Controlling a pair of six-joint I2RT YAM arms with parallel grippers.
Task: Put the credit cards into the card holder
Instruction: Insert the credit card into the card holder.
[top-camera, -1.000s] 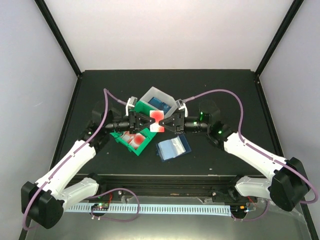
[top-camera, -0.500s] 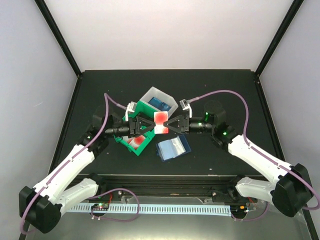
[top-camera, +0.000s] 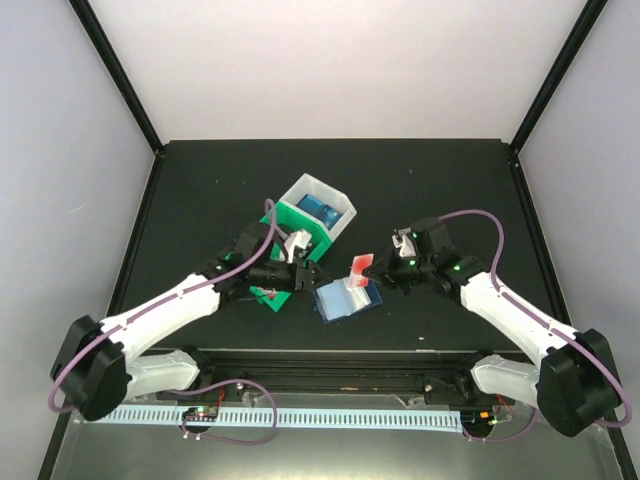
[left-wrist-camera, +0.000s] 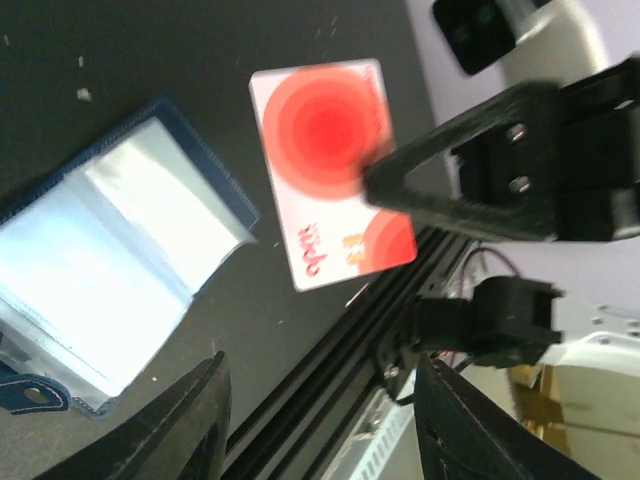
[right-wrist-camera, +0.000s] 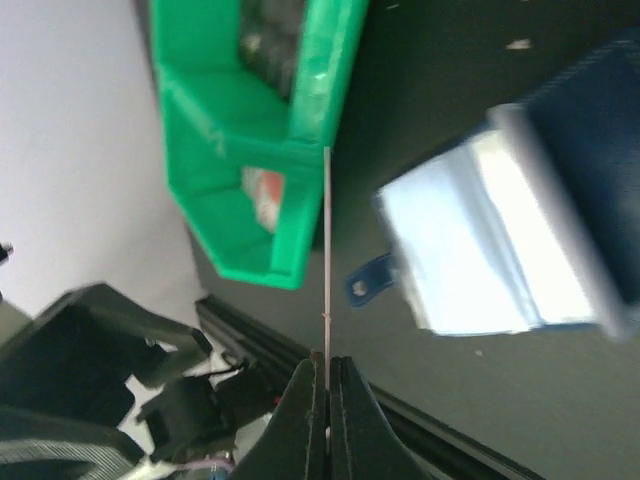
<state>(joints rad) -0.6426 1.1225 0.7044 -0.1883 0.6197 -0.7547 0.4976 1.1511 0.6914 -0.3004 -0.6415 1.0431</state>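
A red-and-white credit card (top-camera: 360, 267) is pinched in my right gripper (top-camera: 376, 272), which is shut on its right-hand long edge. The card hangs just above the far edge of the open dark blue card holder (top-camera: 347, 297). In the right wrist view the card (right-wrist-camera: 326, 240) shows edge-on, rising from the closed gripper (right-wrist-camera: 326, 372). My left gripper (top-camera: 307, 275) stands open and empty, left of the holder. Its wrist view faces the card (left-wrist-camera: 325, 165) and the holder's clear sleeves (left-wrist-camera: 110, 290). More red-and-white cards (right-wrist-camera: 262, 190) lie in the green bin (right-wrist-camera: 250, 110).
A white bin (top-camera: 336, 225) holding blue cards (top-camera: 322, 208) stands behind the green bin (top-camera: 272, 217). The holder's clasp tab (right-wrist-camera: 367, 280) sticks out toward the green bin. A black frame rail (top-camera: 330, 358) runs along the front.
The card passed from my left gripper to my right. The left opened and moved toward the front and slightly right; the right shut on the card and carried it down toward the holder.
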